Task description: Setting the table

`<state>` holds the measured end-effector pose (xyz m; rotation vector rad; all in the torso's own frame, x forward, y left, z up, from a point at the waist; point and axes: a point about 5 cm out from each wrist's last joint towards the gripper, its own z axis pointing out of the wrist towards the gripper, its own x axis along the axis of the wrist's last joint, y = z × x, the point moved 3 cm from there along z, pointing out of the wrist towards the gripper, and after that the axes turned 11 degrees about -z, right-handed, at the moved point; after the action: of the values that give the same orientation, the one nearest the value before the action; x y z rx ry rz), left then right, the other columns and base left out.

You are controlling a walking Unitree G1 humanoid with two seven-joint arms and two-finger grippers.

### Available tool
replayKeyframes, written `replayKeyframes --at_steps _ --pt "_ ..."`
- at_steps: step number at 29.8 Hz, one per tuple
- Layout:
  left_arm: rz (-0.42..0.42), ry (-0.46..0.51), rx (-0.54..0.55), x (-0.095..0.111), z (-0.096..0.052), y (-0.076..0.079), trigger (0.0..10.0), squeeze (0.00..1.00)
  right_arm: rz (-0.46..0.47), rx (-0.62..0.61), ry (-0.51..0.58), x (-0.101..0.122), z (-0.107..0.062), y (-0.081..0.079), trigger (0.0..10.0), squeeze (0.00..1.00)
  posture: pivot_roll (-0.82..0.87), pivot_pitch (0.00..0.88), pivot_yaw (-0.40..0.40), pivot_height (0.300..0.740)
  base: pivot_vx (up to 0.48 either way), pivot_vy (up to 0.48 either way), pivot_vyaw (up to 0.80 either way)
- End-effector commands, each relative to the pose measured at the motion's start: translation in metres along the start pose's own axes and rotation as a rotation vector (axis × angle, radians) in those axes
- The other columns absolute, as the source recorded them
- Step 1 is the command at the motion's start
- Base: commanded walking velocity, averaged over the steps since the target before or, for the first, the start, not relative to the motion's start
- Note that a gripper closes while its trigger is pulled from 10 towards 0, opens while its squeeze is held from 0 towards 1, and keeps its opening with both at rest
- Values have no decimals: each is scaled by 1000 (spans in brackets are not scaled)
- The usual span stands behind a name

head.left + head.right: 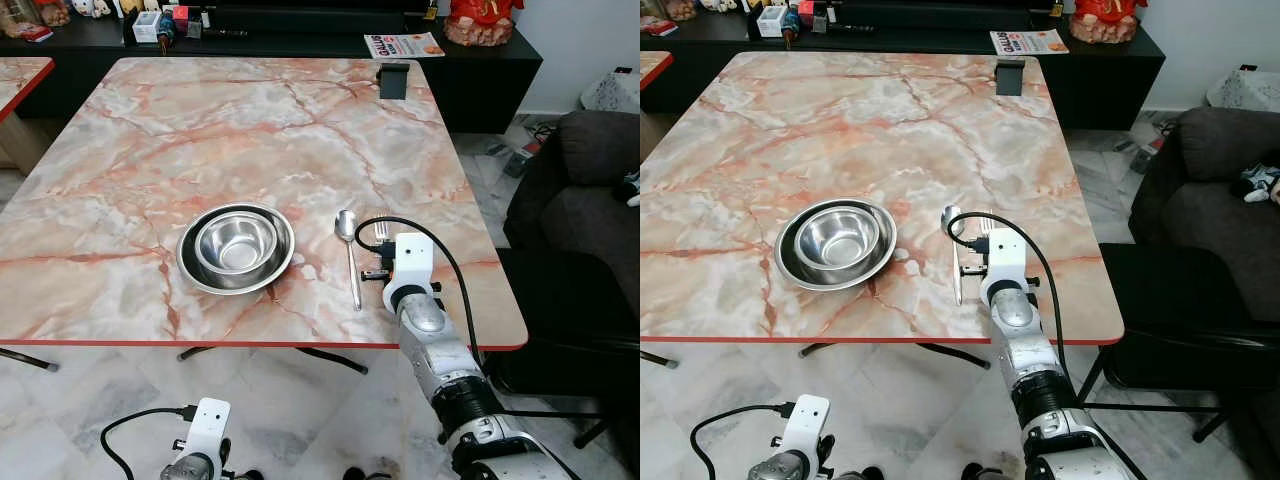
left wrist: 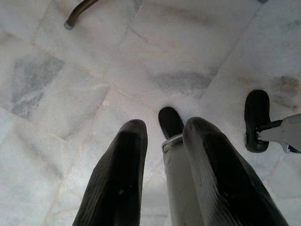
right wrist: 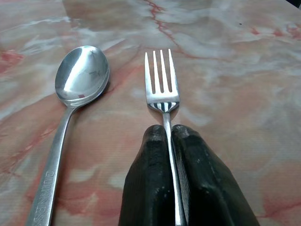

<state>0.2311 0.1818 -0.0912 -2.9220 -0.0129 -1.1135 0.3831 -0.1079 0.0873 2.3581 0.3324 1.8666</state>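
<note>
Place setting nearly laid: fork going down beside the spoon.

Lower centre, the steel bowl (image 1: 237, 243) sits nested in a steel plate (image 1: 190, 268) on the pink marble table (image 1: 150, 130); the silver spoon (image 1: 348, 250) lies right of them, and the right gripper (image 3: 171, 136) pinches the silver fork (image 3: 160, 80) (not yet released).

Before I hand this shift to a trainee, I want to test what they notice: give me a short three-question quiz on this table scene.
1. True or false: the right gripper has its jaws shut on the fork.
2. What lies directly beside the fork: A) knife B) spoon C) cup?
3. Fill in: a small metal bowl sits inside a larger ____.

Bonus note: the left gripper hangs over the floor tiles, below the table.

Key: 1 true; 2 B; 3 bowl.
</note>
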Motion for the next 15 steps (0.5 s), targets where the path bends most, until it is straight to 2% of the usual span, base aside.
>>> replayKeyframes --at_steps 1,15 --pt "-12 -34 4 -10 -2 -1 10000 0 -3 3 -7 -3 -2 -1 10000 1000 -45 167 -50 740 0 0 0" --pt "-4 -36 3 -11 -2 -2 10000 0 6 4 -5 -3 -3 -3 10000 1000 -44 168 -45 740 0 0 0"
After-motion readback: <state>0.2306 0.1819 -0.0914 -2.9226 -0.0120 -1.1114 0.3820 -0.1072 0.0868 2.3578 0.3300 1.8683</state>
